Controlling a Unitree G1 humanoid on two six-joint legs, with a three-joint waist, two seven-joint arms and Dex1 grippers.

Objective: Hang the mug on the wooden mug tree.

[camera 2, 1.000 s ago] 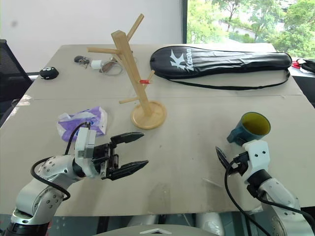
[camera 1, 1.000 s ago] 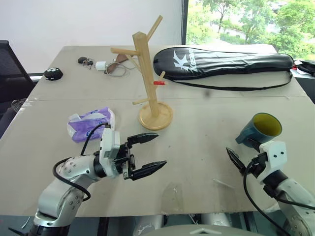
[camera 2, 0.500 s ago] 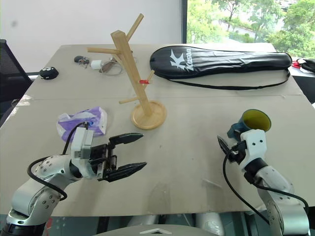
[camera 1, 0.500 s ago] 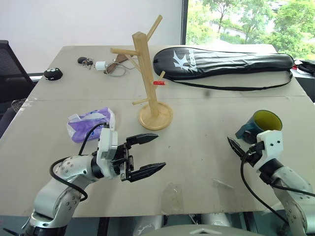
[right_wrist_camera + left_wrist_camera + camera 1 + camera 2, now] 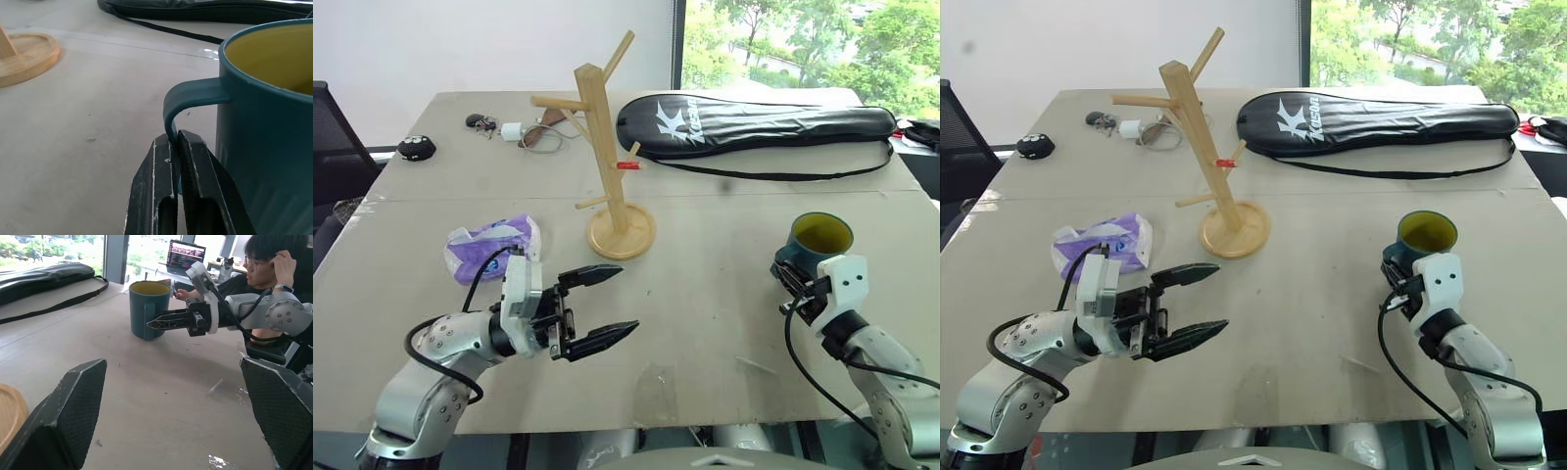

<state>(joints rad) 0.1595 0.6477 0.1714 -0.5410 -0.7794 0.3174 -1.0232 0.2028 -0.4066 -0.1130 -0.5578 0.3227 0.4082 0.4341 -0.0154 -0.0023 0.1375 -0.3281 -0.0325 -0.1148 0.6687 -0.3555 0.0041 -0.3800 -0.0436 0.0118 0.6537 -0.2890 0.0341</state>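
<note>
Right pincer (image 5: pixel 173 147) clamping handle, upright mug (image 5: pixel 819 242) empty

Right end effector (image 5: pixel 173 147) closed on mug (image 5: pixel 818 241) handle, mug uprighted

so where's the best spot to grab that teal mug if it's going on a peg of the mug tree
By its loop handle, coming level from the handle side. The mug stands upright with the handle facing the robot's left, toward the wooden mug tree. The right gripper is shut on the handle's lower part, which leaves the top of the loop free for a peg.
</note>
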